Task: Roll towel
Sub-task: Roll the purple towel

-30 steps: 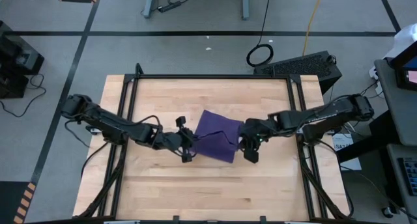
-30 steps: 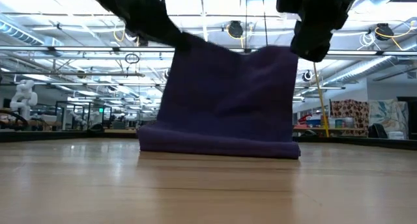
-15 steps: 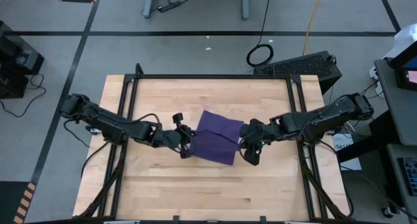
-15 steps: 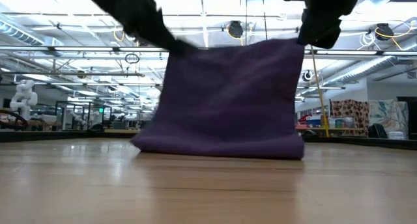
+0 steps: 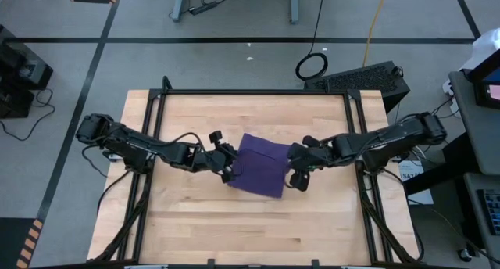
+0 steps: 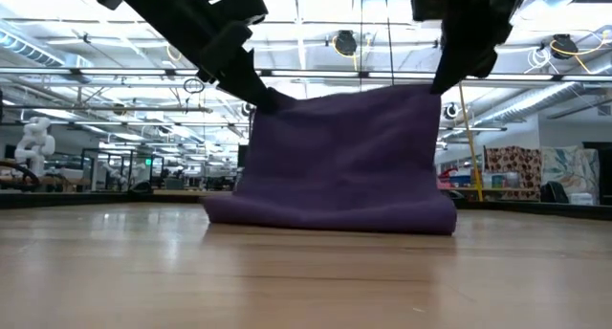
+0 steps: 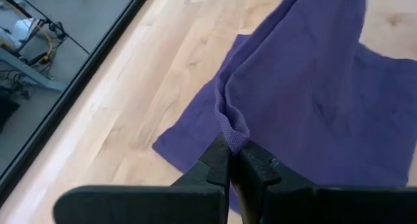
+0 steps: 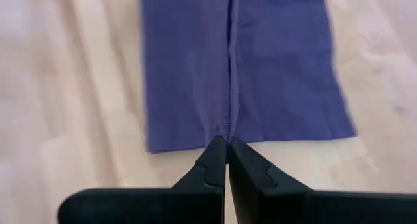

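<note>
Towel (image 5: 259, 164) edge was pinched by left gripper (image 5: 227, 161) & right gripper (image 5: 296, 173), both clamped – should be lifted evenly, kept taut.

No lettering, label, brand or number can be read anywhere in these views. The hall behind the table shows ceiling lights and pipes, a white figure and patterned hangings.
</note>
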Robot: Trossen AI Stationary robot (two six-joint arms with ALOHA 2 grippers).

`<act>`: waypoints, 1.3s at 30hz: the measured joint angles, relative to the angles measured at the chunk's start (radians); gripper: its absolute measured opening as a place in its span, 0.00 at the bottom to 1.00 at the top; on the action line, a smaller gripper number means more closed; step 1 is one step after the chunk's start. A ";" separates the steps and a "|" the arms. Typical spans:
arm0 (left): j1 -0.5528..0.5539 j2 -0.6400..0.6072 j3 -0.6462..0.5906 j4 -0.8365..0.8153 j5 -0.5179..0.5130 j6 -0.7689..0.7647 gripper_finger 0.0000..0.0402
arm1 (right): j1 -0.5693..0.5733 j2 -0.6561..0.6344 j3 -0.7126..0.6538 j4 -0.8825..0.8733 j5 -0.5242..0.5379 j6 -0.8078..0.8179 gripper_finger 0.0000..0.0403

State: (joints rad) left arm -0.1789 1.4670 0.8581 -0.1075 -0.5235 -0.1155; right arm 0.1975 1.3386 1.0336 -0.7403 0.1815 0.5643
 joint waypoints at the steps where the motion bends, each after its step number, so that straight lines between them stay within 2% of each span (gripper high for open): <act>1: 0.002 0.000 0.000 -0.001 0.000 -0.003 0.04 | -0.004 0.012 0.000 0.000 0.006 -0.007 0.00; 12: 0.014 0.074 0.001 0.020 -0.004 -0.008 0.04 | -0.048 0.115 0.000 -0.030 0.001 -0.018 0.00; 27: 0.057 0.108 0.000 0.052 -0.026 -0.002 0.04 | -0.052 0.107 0.101 -0.137 -0.021 0.003 0.00; 39: 0.074 0.147 0.000 0.079 -0.010 -0.007 0.04 | -0.058 0.145 0.076 -0.177 0.027 0.012 0.00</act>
State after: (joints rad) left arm -0.1047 1.6142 0.8585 -0.0284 -0.5333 -0.1223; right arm 0.1394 1.4836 1.1099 -0.9171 0.2085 0.5767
